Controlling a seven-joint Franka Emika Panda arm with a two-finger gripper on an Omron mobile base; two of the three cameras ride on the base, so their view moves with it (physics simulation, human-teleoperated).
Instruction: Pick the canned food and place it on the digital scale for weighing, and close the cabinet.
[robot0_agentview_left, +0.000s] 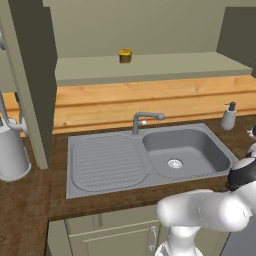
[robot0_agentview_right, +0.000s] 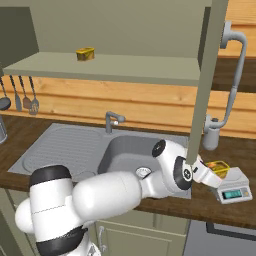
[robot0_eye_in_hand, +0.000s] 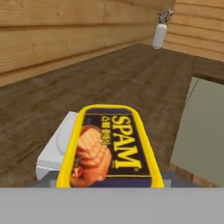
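The canned food (robot0_eye_in_hand: 111, 146), a yellow-rimmed can with a dark label, lies flat in my gripper (robot0_agentview_right: 214, 172), which is shut on it. It hangs just over the digital scale (robot0_agentview_right: 234, 189), a low light-grey device on the counter right of the sink; whether it touches the scale I cannot tell. The can (robot0_agentview_right: 219, 167) hides my fingertips in the hand view, where the scale (robot0_eye_in_hand: 54, 151) shows under it. The cabinet stands open, its doors swung out at the left (robot0_agentview_left: 31, 85) and right (robot0_agentview_right: 207, 80). The right door's lower edge is close to my wrist.
A narrower yellow-and-brown can (robot0_agentview_left: 125, 55) stands on the cabinet shelf (robot0_agentview_left: 150, 67). The grey sink (robot0_agentview_left: 105, 162) with its faucet (robot0_agentview_left: 145, 120) lies below. A soap pump bottle (robot0_agentview_left: 229, 116) stands behind the scale. Utensils (robot0_agentview_right: 22, 95) hang at the left wall.
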